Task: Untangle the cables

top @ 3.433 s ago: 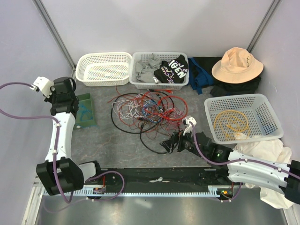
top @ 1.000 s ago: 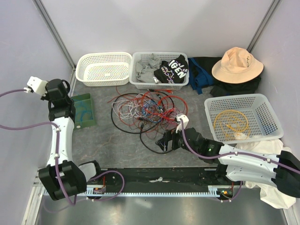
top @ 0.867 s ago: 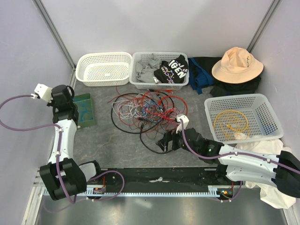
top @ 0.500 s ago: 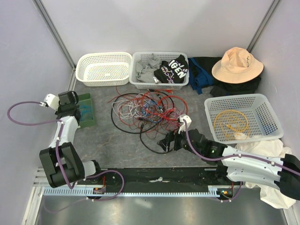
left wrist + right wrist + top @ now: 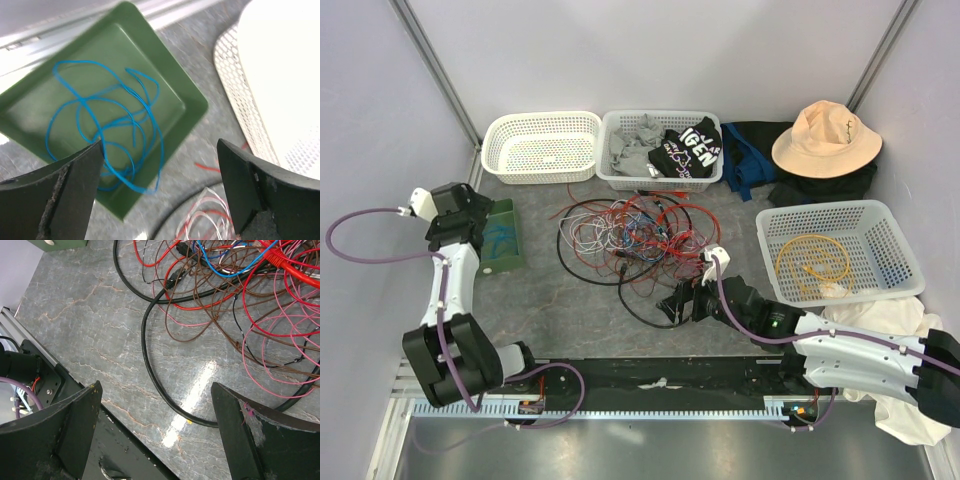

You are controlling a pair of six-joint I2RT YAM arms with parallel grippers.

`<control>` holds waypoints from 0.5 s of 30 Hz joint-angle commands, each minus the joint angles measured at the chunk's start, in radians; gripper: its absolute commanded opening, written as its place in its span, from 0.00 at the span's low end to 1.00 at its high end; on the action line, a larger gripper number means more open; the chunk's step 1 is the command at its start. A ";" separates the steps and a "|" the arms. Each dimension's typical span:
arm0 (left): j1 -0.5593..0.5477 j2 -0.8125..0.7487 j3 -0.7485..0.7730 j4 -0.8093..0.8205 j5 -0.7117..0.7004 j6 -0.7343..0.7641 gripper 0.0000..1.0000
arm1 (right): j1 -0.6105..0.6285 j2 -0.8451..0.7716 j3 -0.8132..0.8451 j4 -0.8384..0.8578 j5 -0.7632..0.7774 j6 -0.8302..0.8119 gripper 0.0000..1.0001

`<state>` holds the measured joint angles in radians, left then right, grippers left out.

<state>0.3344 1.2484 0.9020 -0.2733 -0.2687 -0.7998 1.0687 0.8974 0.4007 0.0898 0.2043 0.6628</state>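
Note:
The cables (image 5: 635,240) lie in a loose tangle of red, white, blue, brown and black strands at the middle of the table. A single blue cable (image 5: 105,135) lies coiled in the green tray (image 5: 185,100). My left gripper (image 5: 160,165) hovers open above the tray's corner, holding nothing; from above it (image 5: 472,215) sits at the tray's left side. My right gripper (image 5: 155,390) stands open over a black cable loop (image 5: 150,375) at the tangle's near edge, not touching it. A yellow cable (image 5: 812,262) lies in the right basket.
A white basket (image 5: 542,147) and a basket of clothes (image 5: 660,148) stand at the back. A tan hat (image 5: 825,135) rests on dark clothes at the back right. The right basket (image 5: 840,255) borders a white cloth (image 5: 880,325). A black rail (image 5: 660,375) runs along the front.
My left gripper has opened from shut, and its arm has swung about by the green tray. The right arm has shifted only slightly and stays open.

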 commanded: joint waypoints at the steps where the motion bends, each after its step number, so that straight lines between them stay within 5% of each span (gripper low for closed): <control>1: -0.001 -0.119 -0.002 -0.032 0.057 -0.024 1.00 | -0.004 0.006 0.023 0.011 0.013 0.001 0.98; 12: -0.086 -0.400 0.061 -0.127 0.042 -0.004 1.00 | -0.003 0.012 0.098 -0.047 0.072 -0.040 0.98; 15: -0.136 -0.396 0.095 -0.118 0.203 0.011 1.00 | -0.003 0.011 0.134 -0.081 0.153 -0.071 0.98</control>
<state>0.2497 0.8513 0.9329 -0.3801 -0.2203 -0.8062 1.0687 0.9081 0.4557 0.0395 0.2497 0.6376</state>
